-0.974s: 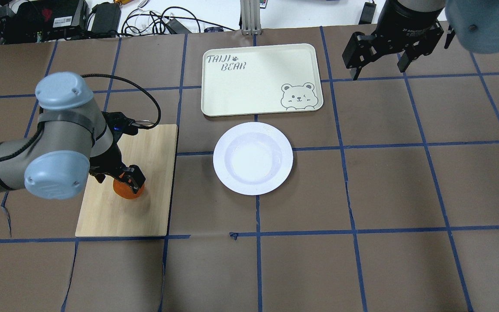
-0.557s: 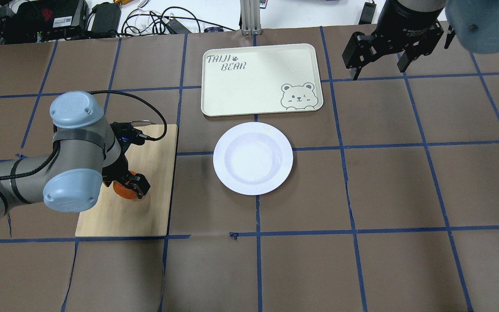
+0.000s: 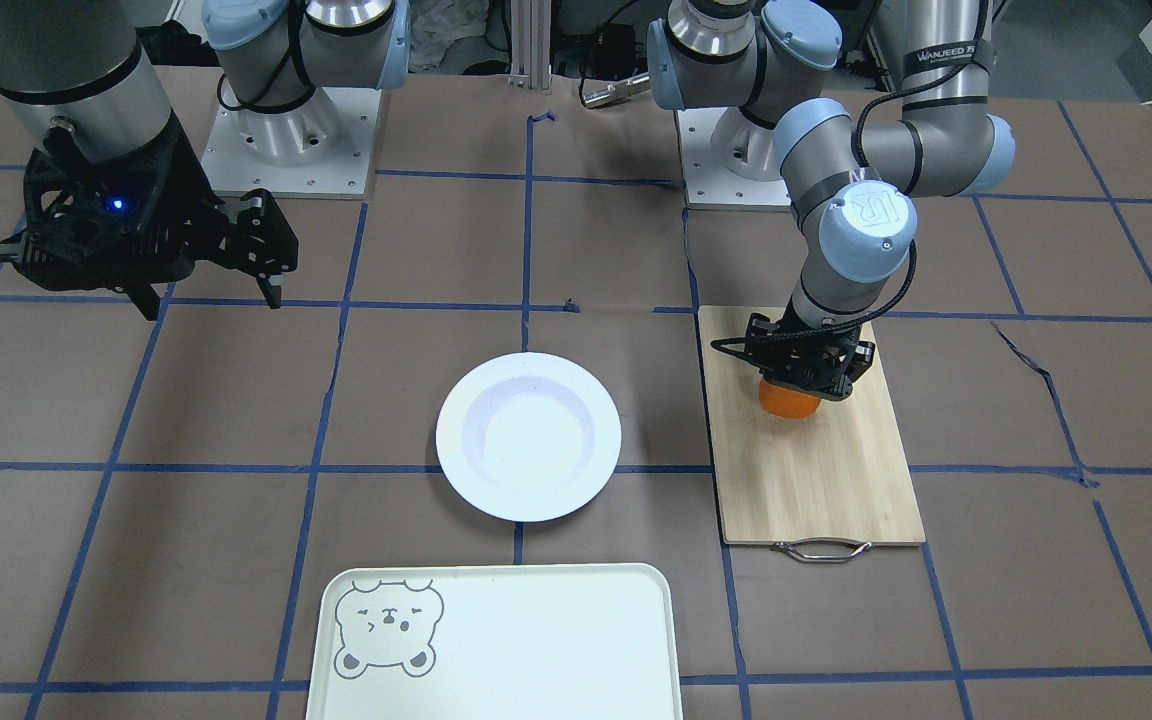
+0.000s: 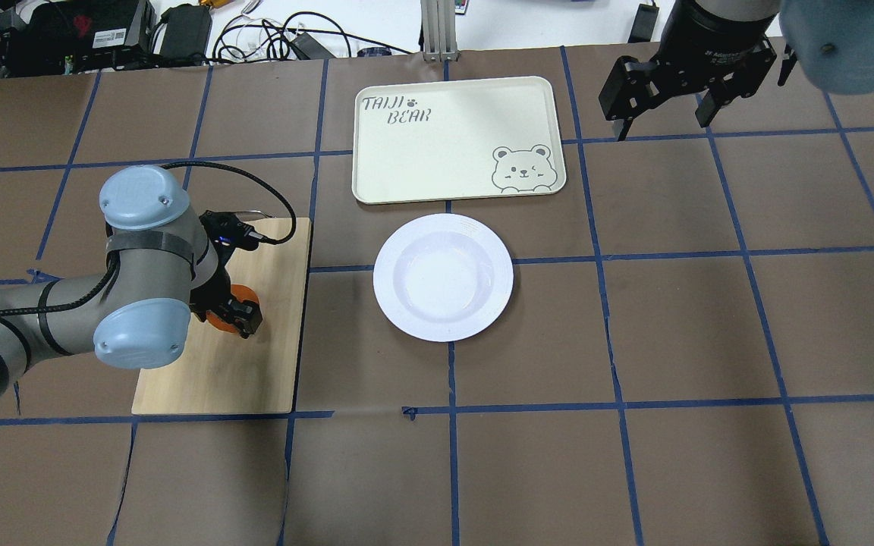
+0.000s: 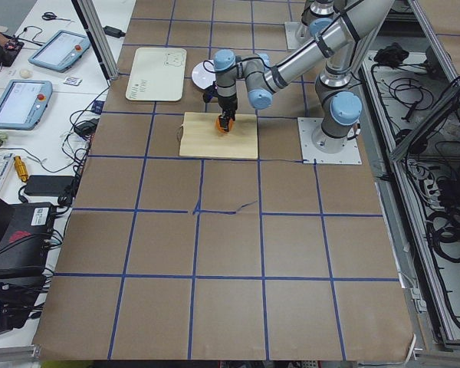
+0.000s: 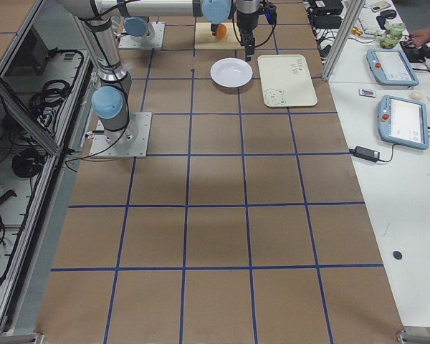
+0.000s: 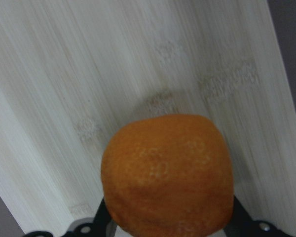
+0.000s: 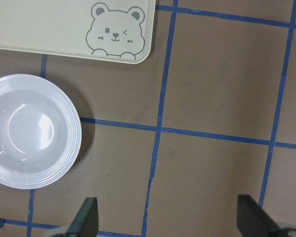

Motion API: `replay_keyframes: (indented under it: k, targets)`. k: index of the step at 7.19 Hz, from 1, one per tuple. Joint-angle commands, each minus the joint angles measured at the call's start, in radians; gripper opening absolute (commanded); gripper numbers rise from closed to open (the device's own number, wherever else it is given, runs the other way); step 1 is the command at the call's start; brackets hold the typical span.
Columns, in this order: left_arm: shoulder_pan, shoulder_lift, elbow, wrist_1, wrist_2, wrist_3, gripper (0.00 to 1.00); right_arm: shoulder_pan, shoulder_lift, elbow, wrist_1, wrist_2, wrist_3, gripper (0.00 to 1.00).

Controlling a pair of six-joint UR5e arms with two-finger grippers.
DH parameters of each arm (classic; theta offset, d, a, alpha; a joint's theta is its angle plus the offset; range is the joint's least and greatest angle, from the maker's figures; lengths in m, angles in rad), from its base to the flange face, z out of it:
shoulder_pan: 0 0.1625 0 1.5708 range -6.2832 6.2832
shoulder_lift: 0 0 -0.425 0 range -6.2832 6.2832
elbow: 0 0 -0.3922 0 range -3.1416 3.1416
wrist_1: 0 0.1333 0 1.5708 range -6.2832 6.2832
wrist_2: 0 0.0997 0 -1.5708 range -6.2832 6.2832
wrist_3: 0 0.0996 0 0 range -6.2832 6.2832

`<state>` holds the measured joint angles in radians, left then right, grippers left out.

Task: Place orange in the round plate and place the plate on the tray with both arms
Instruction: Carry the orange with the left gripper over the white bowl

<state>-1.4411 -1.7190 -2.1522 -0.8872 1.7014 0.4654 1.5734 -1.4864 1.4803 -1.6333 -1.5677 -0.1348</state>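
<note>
Much of orange (image 3: pixel 788 404) under left gripper (image 3: pixel 798 382), probably gripped

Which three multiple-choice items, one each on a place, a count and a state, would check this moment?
1. Where is the orange?
A. in the round plate
B. above the wooden cutting board
C. in the right gripper

2. How many things lie in the round plate?
A. none
B. one
C. two

3. The right gripper is:
A. open and empty
B. shut on the orange
C. shut on the round plate

Answers:
1 B, the left wrist view shows it against the board's wood.
2 A, the plate's white centre is bare.
3 A, its jaws stand wide apart with nothing between.
</note>
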Motion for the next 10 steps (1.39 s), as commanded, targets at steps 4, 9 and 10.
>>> replay_keyframes:
  k: [4,9,10]
  targets:
    - [-0.253,-0.022,0.155,-0.111,-0.201,-0.677,0.0,0.0,0.0,0.0,0.001,0.002,0.0,1.0]
    - [-0.475,-0.21,0.232,0.089,-0.423,-1.246,0.0,-0.001,0.001,0.0,0.004,0.0,-0.009,1.0]
    - [-0.475,-0.237,0.233,0.091,-0.421,-1.228,0.54,0.002,0.014,0.0,0.003,0.012,-0.002,1.0]
